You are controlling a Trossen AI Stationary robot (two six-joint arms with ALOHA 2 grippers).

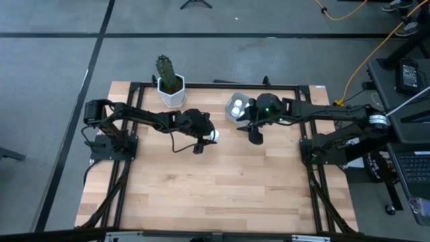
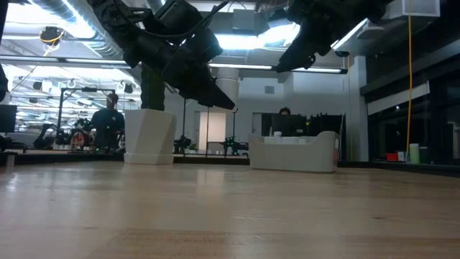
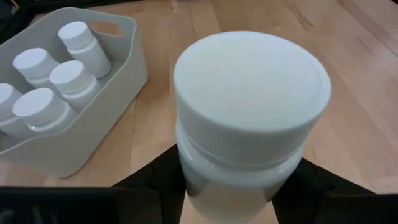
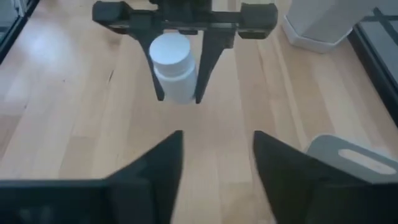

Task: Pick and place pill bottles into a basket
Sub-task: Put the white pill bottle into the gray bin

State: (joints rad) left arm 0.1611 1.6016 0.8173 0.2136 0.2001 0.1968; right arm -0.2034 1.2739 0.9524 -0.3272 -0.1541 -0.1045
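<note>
- The cactus pot (image 1: pixel 172 94) stands at the back of the table (image 1: pixel 215 195), left of centre.
- The left tool (image 1: pixel 205 139) hangs above mid-table, its fingers clamped on a pill bottle (image 3: pixel 249 118), cap up, clear of the wood.
- The basket (image 1: pixel 236 107) sits at the back with five bottles (image 3: pixel 59 78) inside.
- The right tool (image 4: pixel 216 155), beside the basket, hangs with its fingers parted and nothing between them.

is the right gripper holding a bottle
No, the right gripper is open and empty; the left gripper holds the bottle.
</note>
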